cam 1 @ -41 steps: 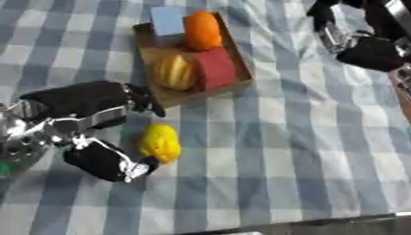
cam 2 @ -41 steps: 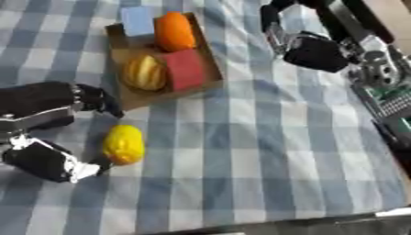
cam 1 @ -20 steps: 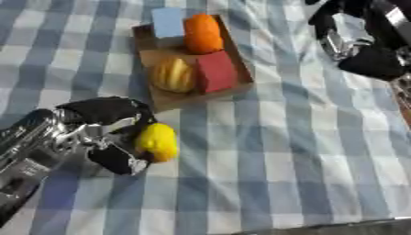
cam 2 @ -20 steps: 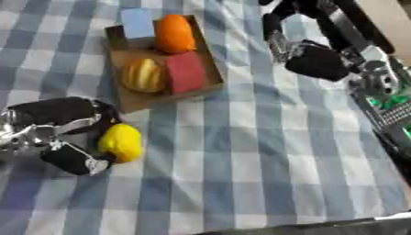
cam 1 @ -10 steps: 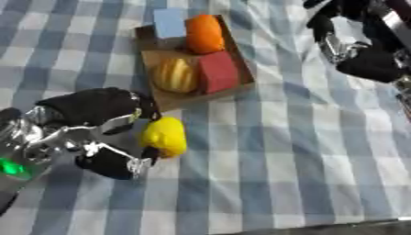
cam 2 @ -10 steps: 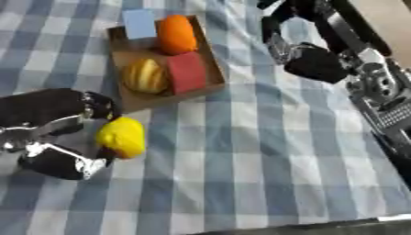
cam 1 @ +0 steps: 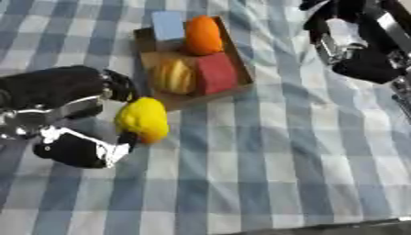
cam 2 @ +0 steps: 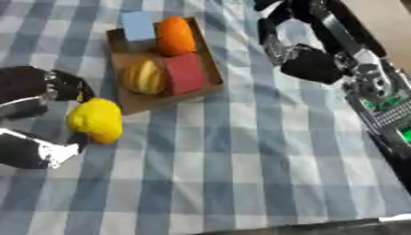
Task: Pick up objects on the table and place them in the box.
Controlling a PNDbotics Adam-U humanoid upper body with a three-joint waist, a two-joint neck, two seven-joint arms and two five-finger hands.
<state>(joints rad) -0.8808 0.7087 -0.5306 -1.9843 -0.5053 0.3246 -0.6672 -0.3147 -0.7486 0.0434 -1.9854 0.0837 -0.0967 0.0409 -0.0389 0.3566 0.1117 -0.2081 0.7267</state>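
Below the head camera lies a table covered in a blue and white checked cloth (cam 1: 265, 151). Toward the far left of it sits a shallow brown cardboard box (cam 1: 145, 45), set at a slight angle. Inside the box are four things: a pale blue block (cam 1: 168, 25) in the far corner, an orange (cam 1: 202, 36) just beside it, a red block (cam 1: 217, 73) nearer the camera, and a rounded yellow-brown ridged object (cam 1: 173, 76) touching the red block's left side.

Just outside the box's near edge, a yellow lemon (cam 1: 142, 119) is held between parts of the left hand (cam 1: 76, 117). The black upper fingers curve over its far left side, touching it, and a thumb or lower finger with a white stripe comes up under its near left side. So the fingers are closed around the lemon. It cannot be told whether the lemon rests on the cloth or is lifted off it. The lemon is close to the box but not inside it.

At the upper right, the right hand (cam 2: 309, 62) hangs above the cloth, well apart from the box and the lemon. It shows as a black and silver mass with fingers bent upward and back; it holds nothing that can be seen, and whether its fingers are curled or relaxed cannot be told.
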